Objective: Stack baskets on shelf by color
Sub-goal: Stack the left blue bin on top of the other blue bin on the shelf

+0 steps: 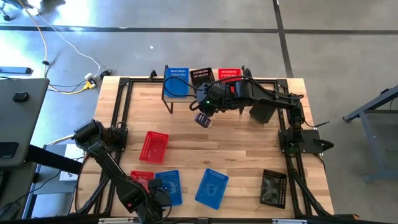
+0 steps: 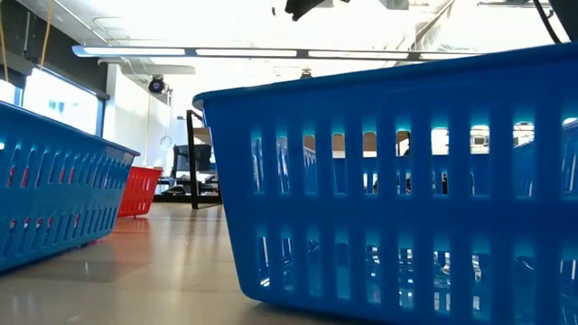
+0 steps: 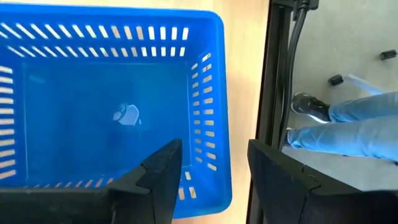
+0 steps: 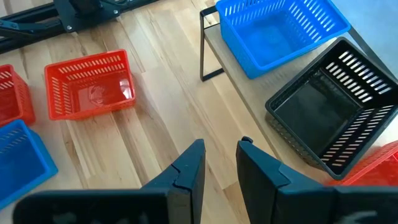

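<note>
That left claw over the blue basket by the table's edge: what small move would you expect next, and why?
Probably straight down. The left claw hangs open with the near wall of the blue perforated plastic basket between its fingers, not yet gripped, so lowering and closing would likely grasp it for the light-wood shelf.

The wooden table (image 1: 211, 155) carries the shelf (image 4: 261, 118) at its far edge, just beyond the right gripper (image 1: 203, 119), which hangs over the table. On the shelf stand a blue basket (image 1: 176, 81), a black basket (image 1: 202, 77) and a red basket (image 1: 229, 75) in a row. Directly on the tabletop lie a red basket (image 1: 153, 146) toward the left arm's side of that gripper, then another red one (image 1: 142, 180), two blue ones (image 1: 168, 185) (image 1: 211, 187) near the front edge, and a black one (image 1: 273, 187)
</note>
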Controlling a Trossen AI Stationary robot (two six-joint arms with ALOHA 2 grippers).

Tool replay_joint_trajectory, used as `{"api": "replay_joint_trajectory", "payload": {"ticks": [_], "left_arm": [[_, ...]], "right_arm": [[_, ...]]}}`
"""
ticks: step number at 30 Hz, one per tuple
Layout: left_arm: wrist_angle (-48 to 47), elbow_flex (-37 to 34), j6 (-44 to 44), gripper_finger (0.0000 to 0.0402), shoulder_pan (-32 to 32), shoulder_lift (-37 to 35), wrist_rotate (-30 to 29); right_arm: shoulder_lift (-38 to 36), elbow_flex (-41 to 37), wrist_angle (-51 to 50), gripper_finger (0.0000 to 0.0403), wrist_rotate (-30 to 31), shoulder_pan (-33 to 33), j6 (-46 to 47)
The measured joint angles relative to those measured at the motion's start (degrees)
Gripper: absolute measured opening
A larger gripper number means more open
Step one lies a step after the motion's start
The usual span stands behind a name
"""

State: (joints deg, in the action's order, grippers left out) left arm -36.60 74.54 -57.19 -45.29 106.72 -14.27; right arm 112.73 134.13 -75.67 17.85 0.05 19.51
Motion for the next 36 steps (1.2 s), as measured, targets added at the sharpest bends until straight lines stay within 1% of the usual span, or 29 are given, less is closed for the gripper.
{"api": "replay_joint_trajectory", "payload": {"ticks": [9, 12, 15, 20, 22, 25, 31, 33, 36], "left_arm": [[0.1, 0.0, 0.3, 0.0172, 0.0, 0.1, -0.4], [1.5, 0.0, 0.3, 0.0172, 0.3, 1.4, -0.2], [4.0, 0.0, 0.0, 0.0172, 0.7, 2.9, 1.1], [3.4, 0.0, -2.5, 0.0169, 1.0, 4.7, 1.5], [3.7, 0.0, -2.6, 0.0158, 1.0, 5.3, 1.8], [3.7, 0.0, -2.3, 0.0123, 1.0, 5.4, 1.6], [3.2, 0.7, -0.6, 0.0022, 1.0, 5.3, 1.2], [3.1, 1.5, 0.1, 0.0008, 1.1, 5.2, 0.4], [1.0, 3.3, 1.4, 0.0013, 1.5, 5.2, 0.3]], "right_arm": [[0.0, 0.0, 0.0, 0.0079, 0.0, 0.0, 0.0], [0.0, 0.0, 0.0, 0.0079, 0.0, 0.0, -0.3], [0.0, 0.0, 0.0, 0.0079, 0.0, 0.0, -0.3], [0.0, 0.0, 0.0, 0.0079, 0.0, 0.0, -0.5], [0.0, 0.0, 0.0, 0.0079, 0.0, 0.0, -0.5], [0.0, 0.0, -0.1, 0.0079, 0.0, 0.0, -0.5], [0.0, 0.0, -1.1, 0.0079, 0.2, 0.0, 0.0], [0.0, 0.0, -1.9, 0.0079, 1.4, -0.1, 0.1], [0.0, 0.0, -3.1, 0.0079, 2.2, -0.4, 0.1]]}}
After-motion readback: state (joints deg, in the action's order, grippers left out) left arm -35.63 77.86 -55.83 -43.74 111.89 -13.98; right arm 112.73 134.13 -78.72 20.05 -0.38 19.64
